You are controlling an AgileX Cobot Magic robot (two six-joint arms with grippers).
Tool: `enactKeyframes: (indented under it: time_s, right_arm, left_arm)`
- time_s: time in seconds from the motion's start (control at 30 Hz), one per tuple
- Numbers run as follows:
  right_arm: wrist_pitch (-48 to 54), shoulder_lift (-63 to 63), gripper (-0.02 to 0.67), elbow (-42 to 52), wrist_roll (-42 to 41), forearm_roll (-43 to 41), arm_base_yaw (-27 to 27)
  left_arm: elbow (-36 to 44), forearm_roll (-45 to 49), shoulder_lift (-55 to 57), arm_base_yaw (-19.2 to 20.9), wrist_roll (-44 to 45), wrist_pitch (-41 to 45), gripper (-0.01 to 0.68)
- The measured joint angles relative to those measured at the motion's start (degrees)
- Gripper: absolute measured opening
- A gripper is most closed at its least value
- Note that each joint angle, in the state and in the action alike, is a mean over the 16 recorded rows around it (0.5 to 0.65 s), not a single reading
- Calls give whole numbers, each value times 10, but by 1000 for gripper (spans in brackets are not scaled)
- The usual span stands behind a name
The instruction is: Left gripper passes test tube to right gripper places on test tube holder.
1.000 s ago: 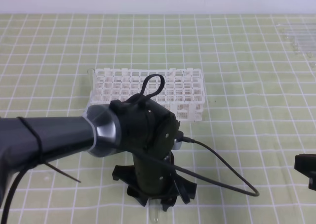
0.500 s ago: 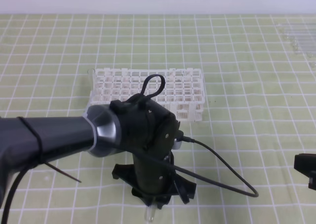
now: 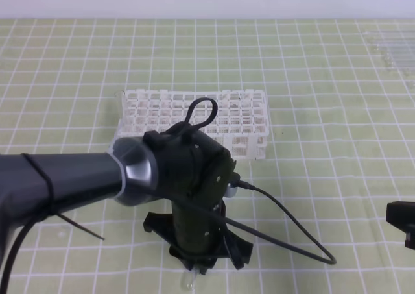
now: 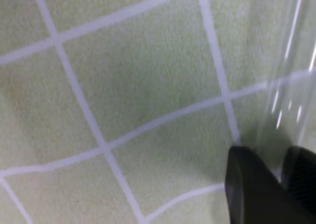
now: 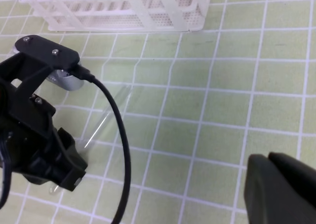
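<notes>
1. Your left tool (image 3: 194,265) is low over the desk (image 3: 324,99), in front of the test tube holder (image 3: 194,122), pinching the test tube (image 5: 106,122). The wrist view shows black fingers (image 4: 252,189) pressed against the glass near its lower part.
2. In the right wrist view the tube runs from the left tool up toward the holder, tilted. The rounded tip (image 3: 187,282) pokes out below the tool in the high view.
3. Your right tool (image 3: 403,221) sits at the far right edge, well apart from the tube. Only its black tip (image 5: 281,184) shows; can't tell whether it's spread or pressed together.
4. Risks:
   - The grip is near one end of smooth glass, so a quick swing could make the tube pivot or slip.
   - The tube is close to the desk, so moving sideways before lifting could drag or snap it.
   - The left arm's cable (image 3: 285,222) loops toward the handover path and could snag the right tool.
   - If the left tool releases before the right one has clamped, the tube drops.
</notes>
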Motion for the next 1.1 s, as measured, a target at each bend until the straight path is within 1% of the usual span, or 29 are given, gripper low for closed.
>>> enactKeyframes:
  time_s: [0.2,0.3,0.4,0.43,0.67,0.83,0.87,1.1]
  right_arm:
    - [2,0,-18,0,0,0,0]
    - [7,0,-18,-1,0,1,0]
    - [16,0,-18,-5,0,1,0]
    - [21,0,-18,-7,0,1,0]
    - [52,3,-18,-36,0,6,0]
    - [71,16,-18,-65,-4,18,0]
    - [74,20,-18,-71,-6,21,0]
    - [85,63,-18,-110,-19,43,14]
  left_arm:
    - [0,1,-33,0,13,3,61]
    - [0,1,-60,-1,18,2,71]
    - [0,2,-101,-2,23,1,53]
    - [0,3,-116,-4,24,0,59]
    - [18,13,-238,-20,36,-36,40]
    - [67,23,-336,-33,38,-82,16]
    - [82,25,-356,-36,38,-93,22]
    - [221,31,-498,-45,21,-196,16]
